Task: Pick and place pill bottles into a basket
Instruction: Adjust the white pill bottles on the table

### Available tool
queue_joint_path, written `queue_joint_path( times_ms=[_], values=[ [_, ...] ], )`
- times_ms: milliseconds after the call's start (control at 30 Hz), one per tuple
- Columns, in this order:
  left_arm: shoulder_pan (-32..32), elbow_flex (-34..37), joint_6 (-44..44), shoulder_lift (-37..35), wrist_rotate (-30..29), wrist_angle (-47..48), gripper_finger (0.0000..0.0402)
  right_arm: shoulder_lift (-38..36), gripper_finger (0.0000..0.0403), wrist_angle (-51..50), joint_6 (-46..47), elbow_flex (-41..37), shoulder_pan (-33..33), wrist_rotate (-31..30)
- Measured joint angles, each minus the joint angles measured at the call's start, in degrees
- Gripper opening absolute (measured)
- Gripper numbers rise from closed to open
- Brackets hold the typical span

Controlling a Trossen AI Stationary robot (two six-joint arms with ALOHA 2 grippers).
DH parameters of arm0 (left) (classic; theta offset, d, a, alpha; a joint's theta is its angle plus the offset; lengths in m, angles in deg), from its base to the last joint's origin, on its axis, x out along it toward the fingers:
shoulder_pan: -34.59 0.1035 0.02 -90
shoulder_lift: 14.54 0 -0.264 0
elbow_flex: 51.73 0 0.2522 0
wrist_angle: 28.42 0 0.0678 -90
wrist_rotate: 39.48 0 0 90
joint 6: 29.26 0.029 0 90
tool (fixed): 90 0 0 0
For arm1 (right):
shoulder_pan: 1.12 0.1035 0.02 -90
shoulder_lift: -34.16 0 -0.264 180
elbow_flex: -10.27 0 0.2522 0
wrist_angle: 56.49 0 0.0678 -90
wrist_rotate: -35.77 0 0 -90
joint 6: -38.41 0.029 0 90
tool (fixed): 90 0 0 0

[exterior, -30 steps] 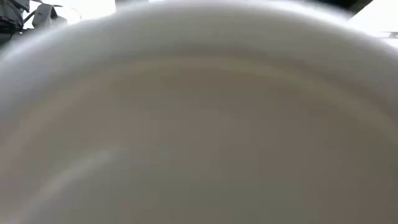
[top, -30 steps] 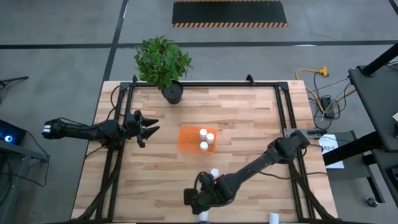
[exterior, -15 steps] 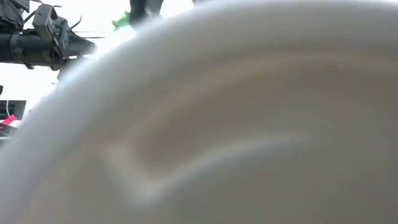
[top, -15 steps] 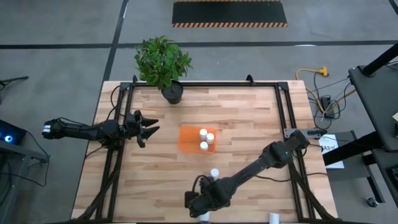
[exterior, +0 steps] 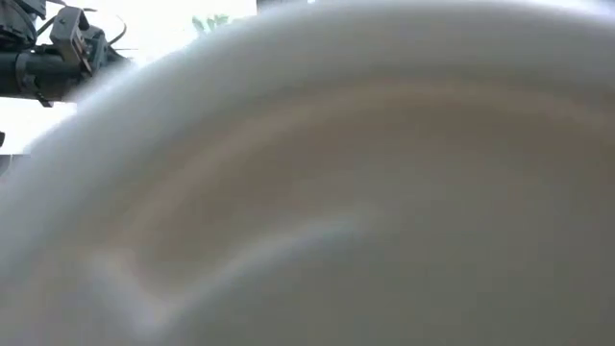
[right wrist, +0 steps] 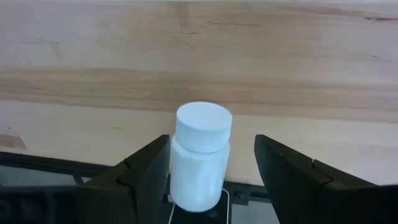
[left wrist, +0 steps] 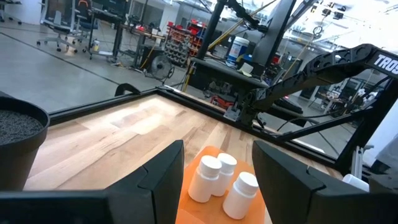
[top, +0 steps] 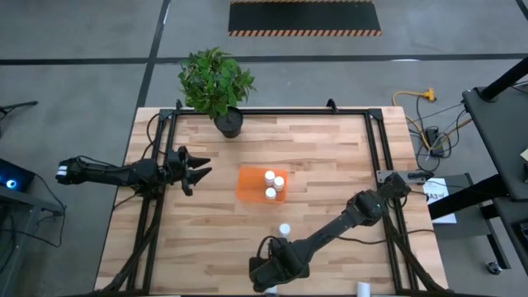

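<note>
**Close Slowly on the Bottle at the Edge**

While the right gripper sits low at the near edge of the counter, its fingers are open with one pill bottle standing upright between them. The bottle looks closer to one finger, though this is hard to judge. To do this step well, the gripper should slide over so the bottle is in the middle, then close gently on the body, not the cap. A hard bump could knock it off the edge.

Three bottles already stand in the orange basket in the middle of the counter. Another bottle waits near the right arm. The left gripper rests well to the side of the basket, fingers open and holding nothing.
</note>
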Motion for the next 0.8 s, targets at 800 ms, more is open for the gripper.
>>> queue_joint_path(
  times_ms=[800],
  values=[
    [0.0, 0.0, 0.0, 0.0, 0.0, 0.0, 0.0173, 0.0, 0.0224, 10.5, -1.1, -7.3, -0.8, 1.4]
  ],
)
